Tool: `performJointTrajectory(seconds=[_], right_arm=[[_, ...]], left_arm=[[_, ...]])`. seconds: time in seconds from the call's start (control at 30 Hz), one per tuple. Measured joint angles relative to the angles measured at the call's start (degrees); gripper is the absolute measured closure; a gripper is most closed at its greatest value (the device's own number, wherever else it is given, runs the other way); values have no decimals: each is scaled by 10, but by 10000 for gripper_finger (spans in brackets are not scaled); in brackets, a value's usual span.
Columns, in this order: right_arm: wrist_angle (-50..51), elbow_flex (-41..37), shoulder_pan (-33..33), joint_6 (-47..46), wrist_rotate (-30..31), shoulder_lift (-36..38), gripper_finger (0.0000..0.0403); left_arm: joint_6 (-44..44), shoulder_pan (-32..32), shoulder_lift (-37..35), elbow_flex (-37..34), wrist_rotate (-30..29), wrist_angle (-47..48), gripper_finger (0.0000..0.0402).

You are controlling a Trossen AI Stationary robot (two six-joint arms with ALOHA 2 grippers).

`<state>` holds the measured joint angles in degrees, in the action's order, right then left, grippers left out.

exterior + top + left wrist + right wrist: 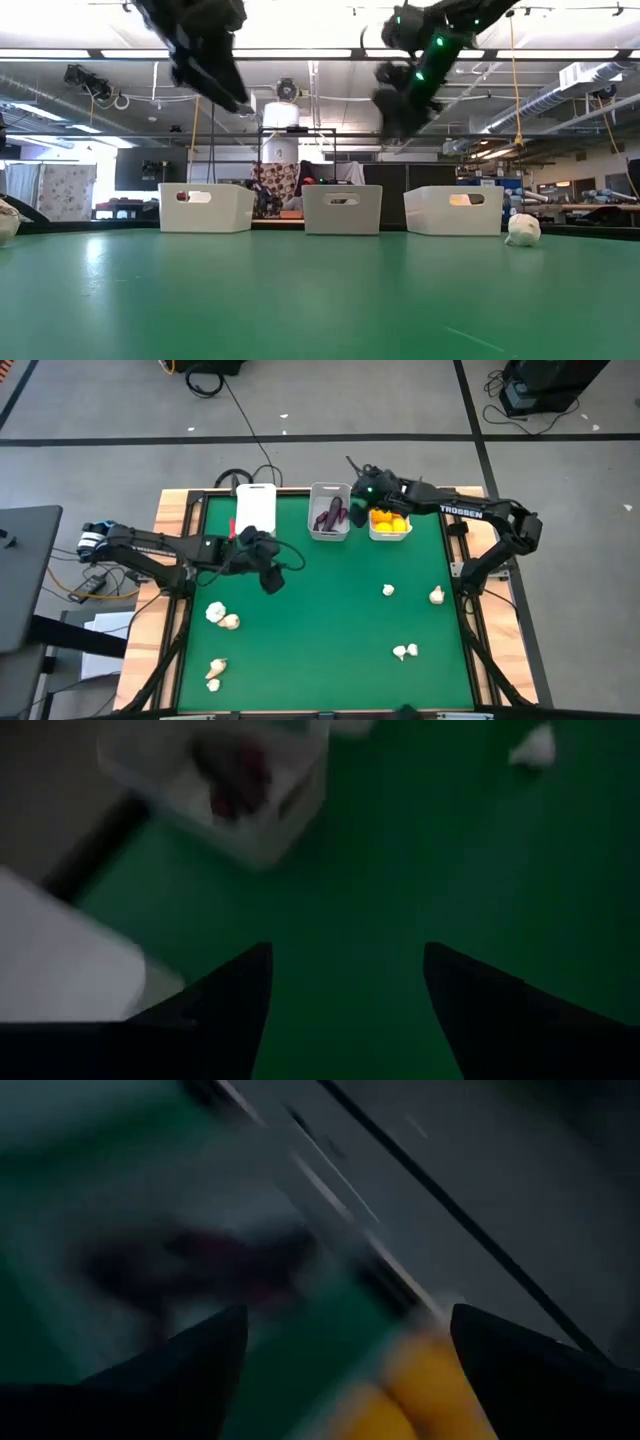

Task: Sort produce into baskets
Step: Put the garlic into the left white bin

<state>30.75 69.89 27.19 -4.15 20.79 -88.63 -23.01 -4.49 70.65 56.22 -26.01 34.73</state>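
Three baskets stand in a row at the table's far edge: an empty white one [255, 508], a greyish one [330, 512] holding dark purple eggplants [331, 515], and a white one [390, 525] holding yellow-orange citrus [388, 520]. Several garlic bulbs lie on the green mat, among them a pair at the left [221, 616], one at mid-right [388, 590] and one near the right edge [437, 596]. My left gripper [271, 580] hovers open and empty [345, 955] above the mat, near the white basket. My right gripper [357, 512] hovers open and empty [345, 1320] between the eggplant and citrus baskets.
More garlic lies near the front left [214, 672] and front right [405, 651]. The mat's wooden frame [165, 560] borders the table. In the low view both arms are raised well above the baskets [342, 208]. A garlic bulb [523, 229] sits at the right.
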Motion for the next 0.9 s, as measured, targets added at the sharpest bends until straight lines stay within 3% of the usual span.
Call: performJointTrajectory(seconds=[0.23,0.4,0.57,0.7,0.9], right_arm=[[-216,0,-47,29,-222,1,47],[-248,0,-69,71,-320,1,47],[-247,-25,-92,106,-337,-2,47],[-260,-28,-98,119,-364,7,49],[-266,-27,-100,117,-389,24,55]], left_arm=[[-218,-74,1,14,1,218,149],[-350,-109,10,3,62,327,166],[-387,-128,10,-27,174,322,171],[-357,-164,20,-71,251,229,172],[-363,-212,36,-122,276,187,172]])
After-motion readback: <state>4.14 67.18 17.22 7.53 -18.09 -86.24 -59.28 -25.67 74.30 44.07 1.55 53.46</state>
